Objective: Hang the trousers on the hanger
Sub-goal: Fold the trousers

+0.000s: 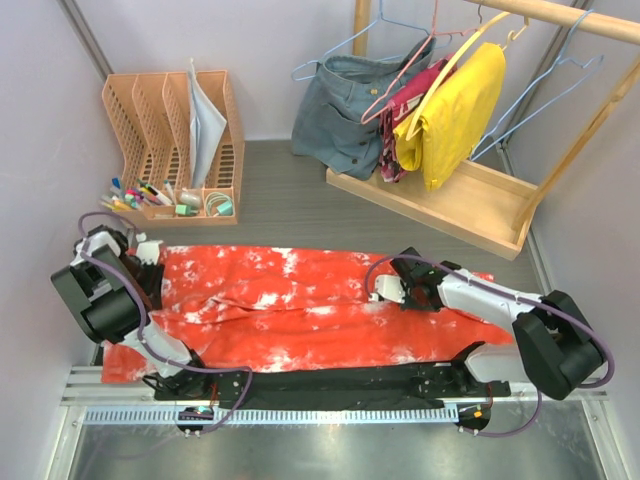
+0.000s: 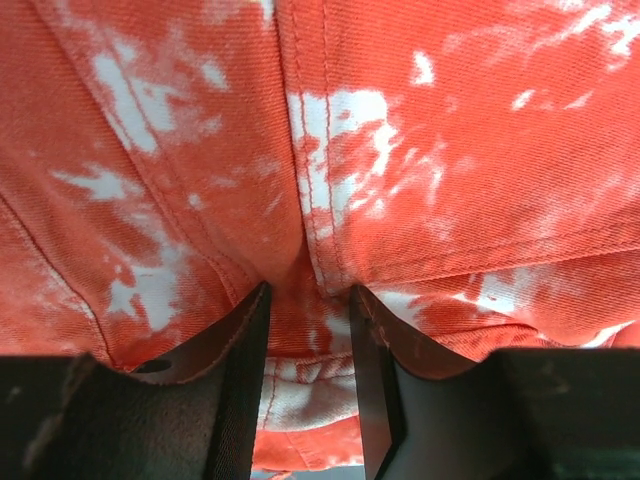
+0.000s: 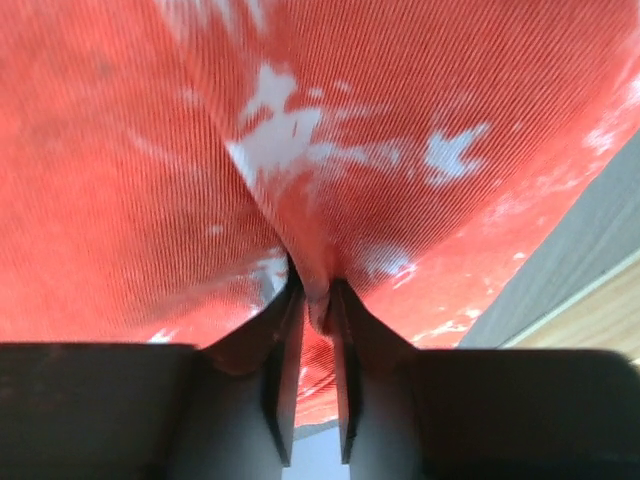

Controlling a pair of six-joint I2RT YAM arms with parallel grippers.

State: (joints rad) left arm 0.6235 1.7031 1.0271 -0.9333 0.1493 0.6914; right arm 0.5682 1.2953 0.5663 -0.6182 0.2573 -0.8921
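The trousers (image 1: 300,300) lie spread lengthwise across the counter (image 1: 290,200), right in front of my two bases, mostly flat with a long crease running through the middle. My left claw (image 1: 150,258) is down at their left end. From its wrist view, a bunch of cloth with a stitched seam is gathered between the fingers (image 2: 240,370), but they are open, not pinching the fabric there. My right claw (image 1: 385,285) is down on the right half, its fingers (image 3: 283,350) almost together with a thin ridge of cloth nipped between them.

The hanger (image 1: 585,58) that I judge to be mine is the bare light-blue wire one. It hangs at the right end of the wooden rack (image 1: 440,205) at the back, well apart from the trousers and past the yellow garment (image 1: 460,110). A second blue one hangs at the left, over the denim garment (image 1: 345,110), so I cannot be sure which is meant.

So I judge the task to be at an early step: taking hold of the trousers to arrange or fold them. Nothing is on the hanger yet.

The next move calls for both grips to be firm enough that the soft cloth does not slip. Both claws then need to lift or draw together evenly, so the legs double over into a strip narrow enough for the hanger's bar. One claw must then be freed to fetch the hanger.
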